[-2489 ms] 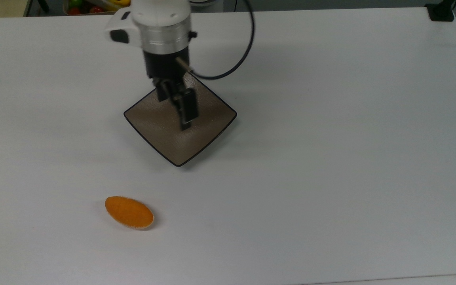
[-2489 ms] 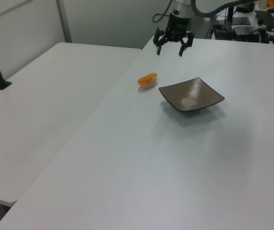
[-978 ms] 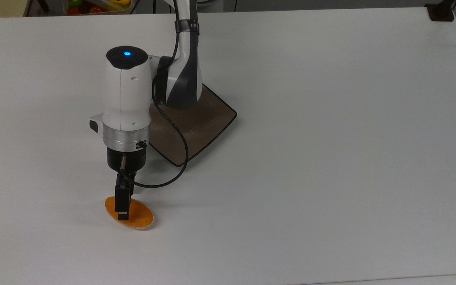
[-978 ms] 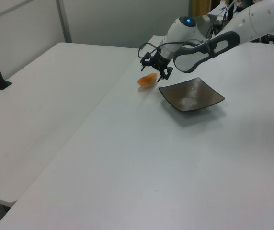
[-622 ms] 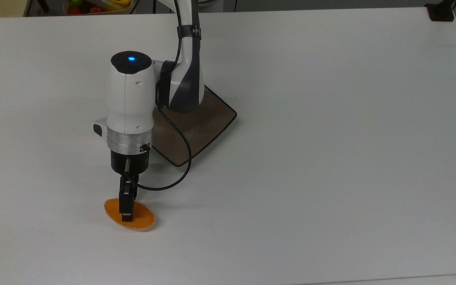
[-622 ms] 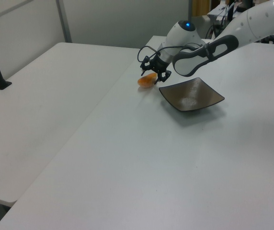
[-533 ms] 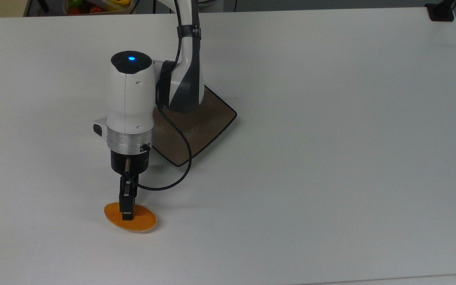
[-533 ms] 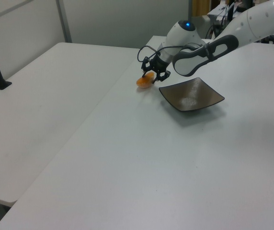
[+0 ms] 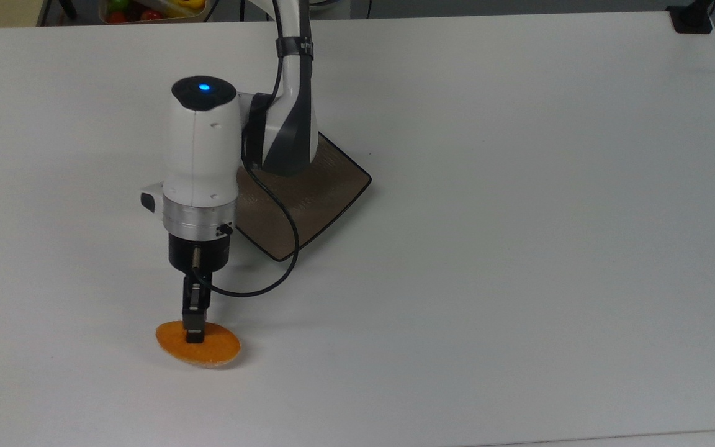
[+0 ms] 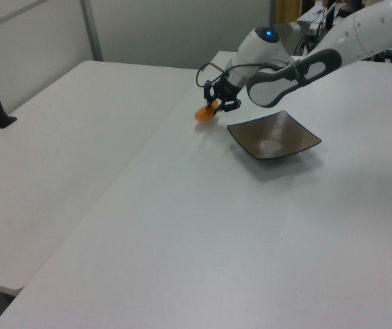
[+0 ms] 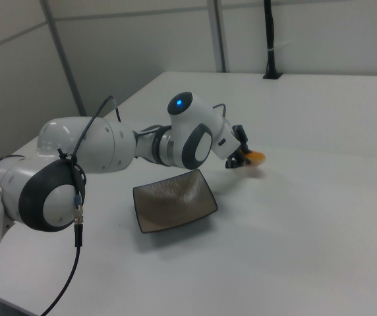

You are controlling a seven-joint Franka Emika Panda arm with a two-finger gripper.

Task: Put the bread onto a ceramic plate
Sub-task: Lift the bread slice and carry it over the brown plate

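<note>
Broadly, the white table (image 9: 519,248) carries everything, and the square ceramic plate (image 9: 326,192) sits on it behind the gripper (image 9: 195,337), toward the arm's base, bare and partly under the forearm in the top view. Below the wrist, the claw is clamped on the bread (image 9: 197,346), its 2 fingers pinched across the short width near the middle of the oval. In the left view the bread (image 10: 203,113) hangs at the fingertips, seemingly just clear of the table. It looks light, flat and soft, with a crumbly tan rim, so a gentle mid-body pinch suits it; squeezing hard or gripping the edge may crumble it.
</note>
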